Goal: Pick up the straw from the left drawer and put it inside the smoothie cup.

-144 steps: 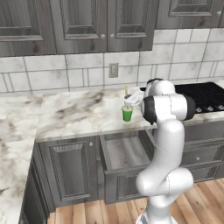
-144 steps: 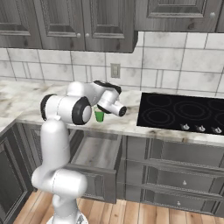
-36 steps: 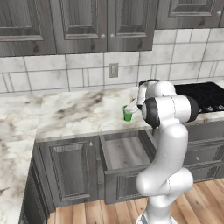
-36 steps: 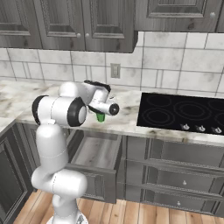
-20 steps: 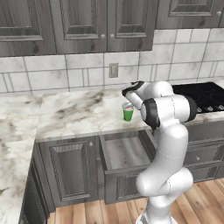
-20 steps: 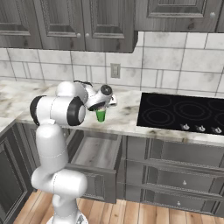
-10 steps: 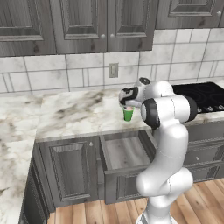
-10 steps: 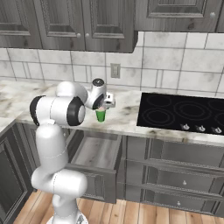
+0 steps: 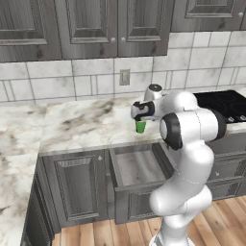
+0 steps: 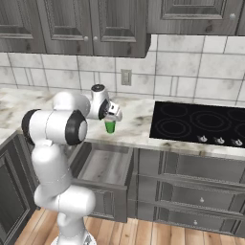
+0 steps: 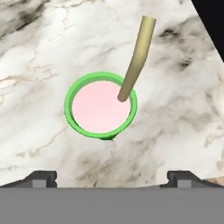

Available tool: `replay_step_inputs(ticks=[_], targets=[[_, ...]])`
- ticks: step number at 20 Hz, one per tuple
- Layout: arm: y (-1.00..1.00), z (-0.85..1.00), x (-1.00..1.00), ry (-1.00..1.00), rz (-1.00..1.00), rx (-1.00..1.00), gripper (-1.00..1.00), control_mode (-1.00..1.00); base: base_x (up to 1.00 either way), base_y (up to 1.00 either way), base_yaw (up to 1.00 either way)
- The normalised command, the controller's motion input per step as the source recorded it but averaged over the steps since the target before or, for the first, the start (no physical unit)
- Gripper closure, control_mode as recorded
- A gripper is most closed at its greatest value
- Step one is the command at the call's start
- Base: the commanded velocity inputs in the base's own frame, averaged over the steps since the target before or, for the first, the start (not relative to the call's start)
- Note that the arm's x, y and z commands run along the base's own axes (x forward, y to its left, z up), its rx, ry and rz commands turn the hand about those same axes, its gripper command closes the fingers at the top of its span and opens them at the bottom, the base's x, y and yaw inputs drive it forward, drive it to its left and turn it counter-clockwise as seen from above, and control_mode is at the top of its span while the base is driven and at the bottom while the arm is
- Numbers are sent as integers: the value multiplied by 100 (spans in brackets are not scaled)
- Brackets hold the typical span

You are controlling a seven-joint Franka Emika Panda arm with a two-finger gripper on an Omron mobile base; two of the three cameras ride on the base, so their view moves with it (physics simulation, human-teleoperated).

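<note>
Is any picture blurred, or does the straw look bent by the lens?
Hand view: sharp; the straw looks slightly curved, its lower end in the cup; soft shadow under the cup. Left base view: even light, no glare, the cup small but clear. Right base view: sharp, the stove flat black.

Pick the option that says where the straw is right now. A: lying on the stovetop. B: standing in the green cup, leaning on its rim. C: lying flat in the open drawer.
B: in the hand view the straw dips into the smoothie cup, leaning on its rim.
</note>
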Motion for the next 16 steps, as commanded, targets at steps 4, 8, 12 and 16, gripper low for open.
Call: replay_step_inputs(ticks=[4,8,12,16], targets=[[0,3,-85,0,-17,0,-100,-100,0,0,0],[0,6,-86,0,-14,0,-100,-100,0,0,0],[0,25,-83,0,-10,0,-100,-100,0,0,0],[0,66,-72,0,-4,1,-100,-100,0,0,0]])
